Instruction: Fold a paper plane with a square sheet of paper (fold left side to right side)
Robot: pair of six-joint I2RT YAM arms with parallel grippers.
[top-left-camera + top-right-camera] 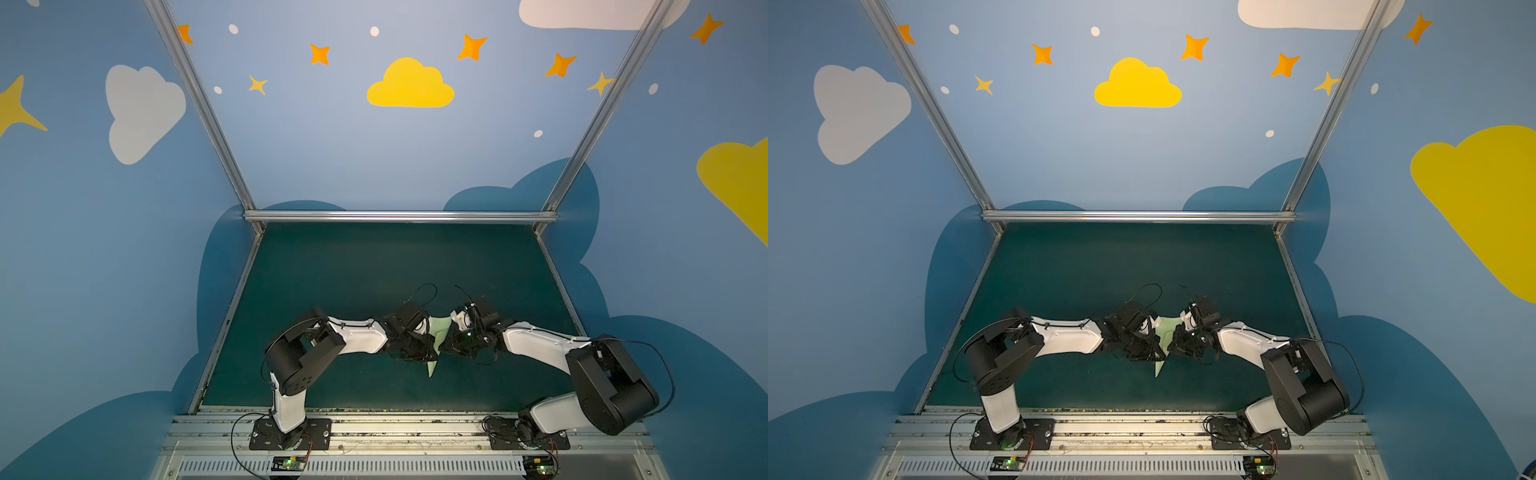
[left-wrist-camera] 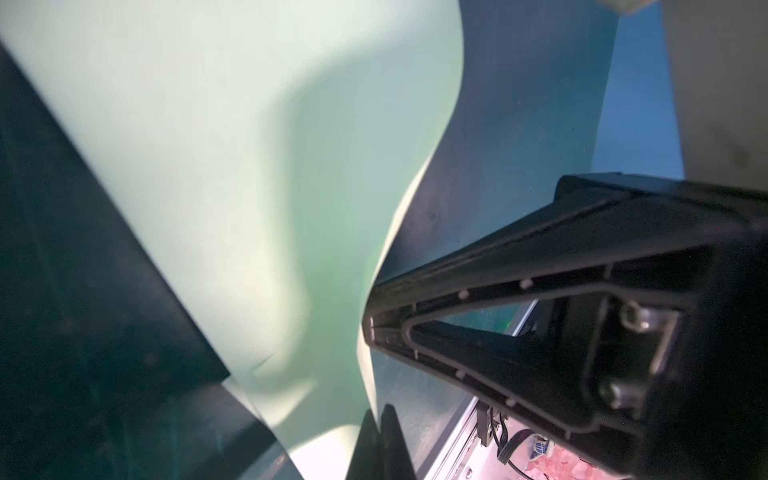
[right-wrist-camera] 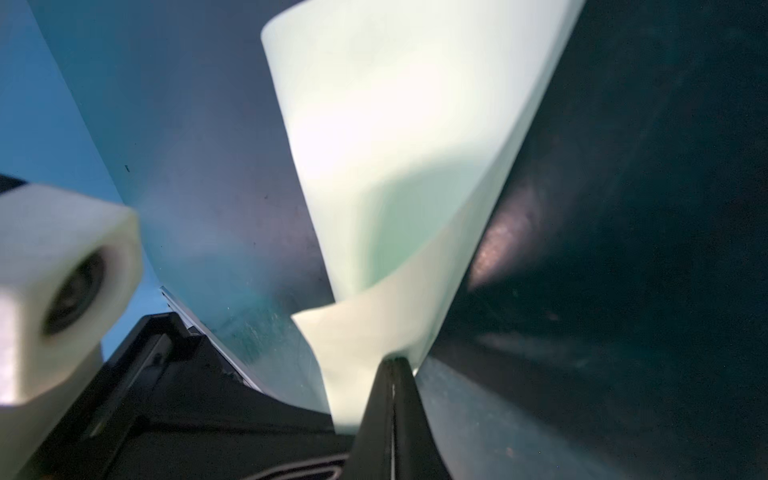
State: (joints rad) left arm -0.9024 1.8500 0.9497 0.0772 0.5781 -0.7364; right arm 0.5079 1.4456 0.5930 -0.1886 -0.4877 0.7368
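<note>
The plane (image 1: 439, 332) hangs between the 2 arms over the middle of the surface (image 1: 374, 270), nose pointing toward the arm bases. In both top views it shows as a slim, pale green dart (image 1: 1166, 332). Whether the nose touches the surface I cannot tell.

The left pincer (image 2: 380, 415) is closed tight on 1 paper flap. The right pincer (image 3: 393, 374) is pinched shut on the opposite flap, and the 2 sets of tips nearly meet.

This looks like the fold of the left side over to the right side. To do it well, bring the left side over to the right slowly and evenly, the 2 pincers close together, level with each other, so neither flap tears. The paper curves in both wrist views, so ease off before it buckles, then lay it flat.
</note>
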